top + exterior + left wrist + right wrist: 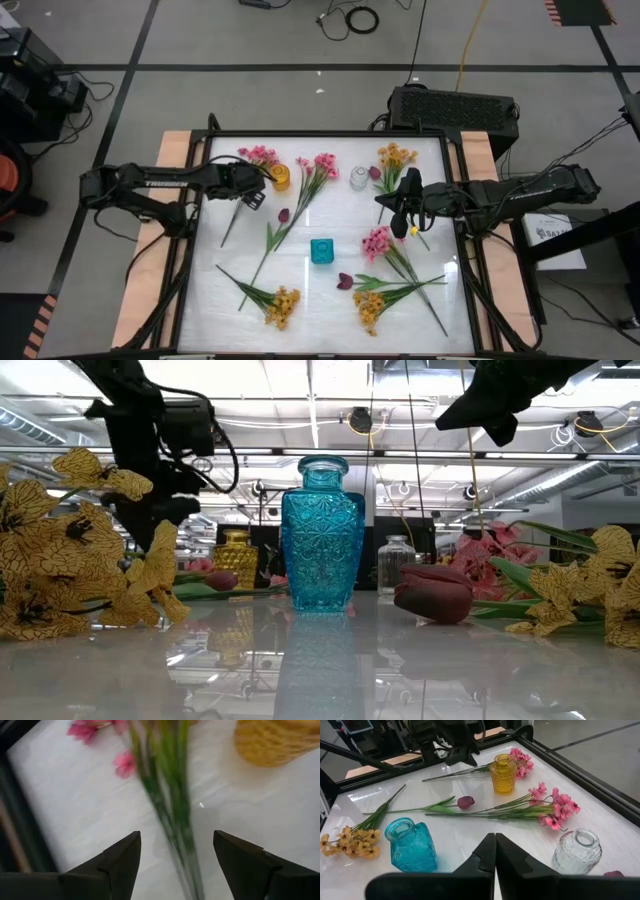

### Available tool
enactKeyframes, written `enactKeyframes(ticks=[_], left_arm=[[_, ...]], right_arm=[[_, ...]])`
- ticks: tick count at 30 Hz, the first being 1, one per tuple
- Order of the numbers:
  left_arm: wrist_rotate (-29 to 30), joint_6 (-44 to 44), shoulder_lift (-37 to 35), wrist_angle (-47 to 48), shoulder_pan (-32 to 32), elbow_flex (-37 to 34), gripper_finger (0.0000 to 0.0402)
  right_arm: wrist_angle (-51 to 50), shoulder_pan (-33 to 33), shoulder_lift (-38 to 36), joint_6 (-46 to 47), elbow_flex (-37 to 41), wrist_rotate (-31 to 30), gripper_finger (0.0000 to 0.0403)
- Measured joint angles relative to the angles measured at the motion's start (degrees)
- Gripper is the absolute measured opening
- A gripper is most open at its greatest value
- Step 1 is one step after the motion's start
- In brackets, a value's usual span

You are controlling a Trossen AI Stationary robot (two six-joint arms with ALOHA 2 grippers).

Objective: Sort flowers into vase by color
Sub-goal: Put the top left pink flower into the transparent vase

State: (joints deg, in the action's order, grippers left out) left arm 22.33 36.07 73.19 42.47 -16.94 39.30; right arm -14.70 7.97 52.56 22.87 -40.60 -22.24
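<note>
My left gripper is open at the table's far left, pointing down over the green stem of a pink sprig. Its two fingers stand on either side of the stem without touching it, next to the yellow vase. My right gripper is shut and empty, raised above the table between a yellow sprig and a pink sprig. A blue vase stands mid-table and a clear vase at the far middle. All the flowers lie flat on the table.
Another pink sprig lies slanting between the yellow and clear vases. Two yellow sprigs lie near the front edge. Maroon buds lie at the far right, the middle and near the blue vase. A black frame edges the table.
</note>
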Motion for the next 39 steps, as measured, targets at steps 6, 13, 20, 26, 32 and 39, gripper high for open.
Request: enactKeyframes(ticks=[6, 13, 20, 26, 32, 39], left_arm=[[-3.5, -2.0, 1.7, -5.9, -1.6, -3.2, 0.0256], [-2.1, -3.2, 1.7, -6.0, -3.8, -3.4, 0.0256], [-7.4, -5.4, 1.7, -10.6, -7.7, -6.8, 0.0256], [-10.8, -5.5, 1.5, -15.6, -10.0, -10.3, 0.0256], [-11.6, -5.5, 1.5, -16.2, -10.8, -10.5, 0.0228], [-12.6, -5.5, 1.6, -16.6, -10.9, -10.6, 0.0139]], right_arm=[[-0.2, 0.0, 0.0, 0.3, 0.0, 0.0, 0.0], [-0.2, 0.0, 0.0, 0.4, 0.0, 0.0, 0.0], [-0.2, 0.0, 0.0, 0.4, 0.0, 0.0, 0.0], [-0.2, 0.0, 0.0, 0.4, 0.0, 0.0, 0.0], [-0.2, 0.0, 0.0, 0.4, 0.0, 0.0, 0.0], [-0.2, 0.0, 0.0, 0.4, 0.0, 0.0, 0.0]])
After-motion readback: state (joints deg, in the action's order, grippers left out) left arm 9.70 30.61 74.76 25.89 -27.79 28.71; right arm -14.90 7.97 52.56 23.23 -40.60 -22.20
